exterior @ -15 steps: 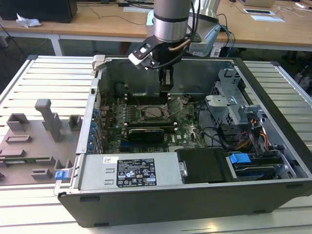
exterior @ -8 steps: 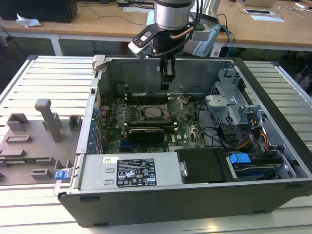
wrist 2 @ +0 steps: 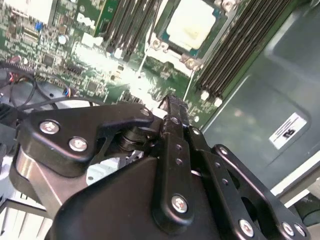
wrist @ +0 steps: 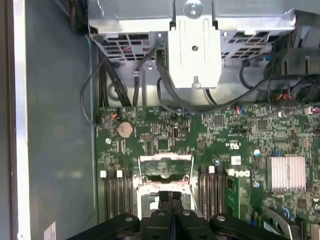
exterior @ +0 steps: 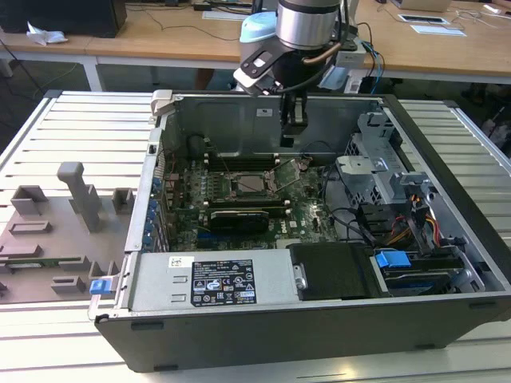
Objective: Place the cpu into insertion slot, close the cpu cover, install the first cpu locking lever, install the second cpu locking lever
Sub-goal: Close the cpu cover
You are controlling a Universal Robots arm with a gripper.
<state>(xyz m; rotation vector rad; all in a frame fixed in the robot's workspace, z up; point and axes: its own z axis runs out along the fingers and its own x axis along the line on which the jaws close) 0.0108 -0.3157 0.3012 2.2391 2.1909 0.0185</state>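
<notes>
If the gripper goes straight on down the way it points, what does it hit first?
Likely the insertion slot, near its rim: the gripper hangs above it. Depth is unclear; it may land on the circuit board beside.

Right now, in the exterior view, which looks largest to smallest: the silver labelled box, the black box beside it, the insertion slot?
1. silver labelled box
2. black box
3. insertion slot, which lies farther from the camera, so this ranks apparent size only

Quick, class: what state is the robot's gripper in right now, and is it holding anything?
Gripper: jaws shut, with nothing visible held between them.
</notes>
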